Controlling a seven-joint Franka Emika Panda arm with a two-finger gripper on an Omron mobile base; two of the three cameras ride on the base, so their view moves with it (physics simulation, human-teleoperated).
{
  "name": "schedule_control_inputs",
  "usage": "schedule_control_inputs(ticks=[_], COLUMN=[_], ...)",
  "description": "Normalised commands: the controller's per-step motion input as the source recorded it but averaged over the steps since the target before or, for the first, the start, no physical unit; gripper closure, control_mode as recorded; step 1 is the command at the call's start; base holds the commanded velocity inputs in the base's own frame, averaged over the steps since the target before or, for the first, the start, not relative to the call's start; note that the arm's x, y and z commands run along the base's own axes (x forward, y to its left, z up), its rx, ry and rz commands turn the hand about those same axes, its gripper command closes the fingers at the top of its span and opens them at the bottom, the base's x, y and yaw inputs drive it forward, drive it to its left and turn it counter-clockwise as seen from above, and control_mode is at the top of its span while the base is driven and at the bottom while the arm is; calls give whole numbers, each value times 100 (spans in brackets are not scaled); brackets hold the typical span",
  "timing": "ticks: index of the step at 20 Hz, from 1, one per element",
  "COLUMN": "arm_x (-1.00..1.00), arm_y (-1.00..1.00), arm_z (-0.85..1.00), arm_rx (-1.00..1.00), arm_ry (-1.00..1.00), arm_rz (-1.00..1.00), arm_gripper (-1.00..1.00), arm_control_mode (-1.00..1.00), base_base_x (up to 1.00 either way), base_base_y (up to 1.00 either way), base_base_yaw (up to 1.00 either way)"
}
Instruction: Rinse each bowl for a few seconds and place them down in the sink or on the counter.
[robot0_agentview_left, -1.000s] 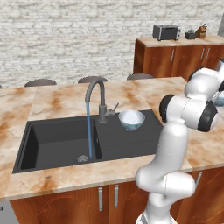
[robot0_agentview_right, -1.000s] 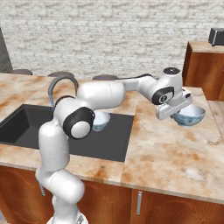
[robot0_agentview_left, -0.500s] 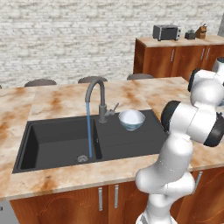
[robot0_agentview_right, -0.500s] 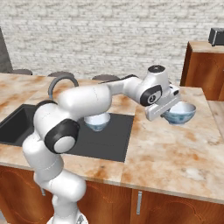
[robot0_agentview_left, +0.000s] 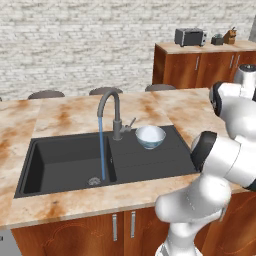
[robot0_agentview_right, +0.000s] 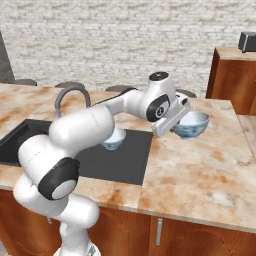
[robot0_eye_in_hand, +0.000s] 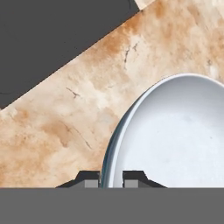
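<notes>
The gripper (robot0_eye_in_hand: 110, 178) is pinching the rim of one bowl (robot0_agentview_right: 191, 124), its two dark fingertips (robot0_eye_in_hand: 91, 179) sitting close together on either side of the thin wall. In the right base view that bowl is hanging upright above the counter (robot0_agentview_right: 200, 165), out past the right end of the sink (robot0_agentview_right: 122, 161), and it is clear of the marble rather than resting on it. In the hand view the pale inside of the bowl is spreading to the right, with the veined counter under it and a dark corner of the sink lying at the upper left.

The other bowl (robot0_agentview_left: 150, 136) is sitting upright on the ribbed drainboard (robot0_agentview_left: 150, 159), just to the right of the faucet (robot0_agentview_left: 110, 113). In the right base view it is partly hiding behind the arm. A thin blue stream of water (robot0_agentview_left: 102, 150) is running from the faucet spout down into the deep basin (robot0_agentview_left: 65, 161), landing near the drain (robot0_agentview_left: 94, 181); how much water is gathering there is hard to make out. The two bowls are well apart, one on the sink and one over the counter

On the far wooden counter (robot0_agentview_left: 210, 47) a toaster (robot0_agentview_left: 190, 36) is standing against the brick wall (robot0_agentview_left: 75, 45)
</notes>
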Motion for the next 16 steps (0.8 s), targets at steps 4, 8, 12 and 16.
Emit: schedule_control_inputs(ticks=[4, 8, 12, 16], arm_x=[-5, -4, -6, -7], arm_y=[36, 36, 36, 37], arm_z=[15, 16, 13, 8], arm_rx=[-1, -1, 0, 0], arm_ry=[3, 4, 4, 4], arm_rz=[15, 15, 15, 15], arm_gripper=[100, 100, 100, 100], arm_control_mode=[-100, -100, -100, -100], base_base_x=[0, 0, 0, 0], base_base_y=[0, 0, 0, 0], base_base_yaw=[0, 0, 0, 0])
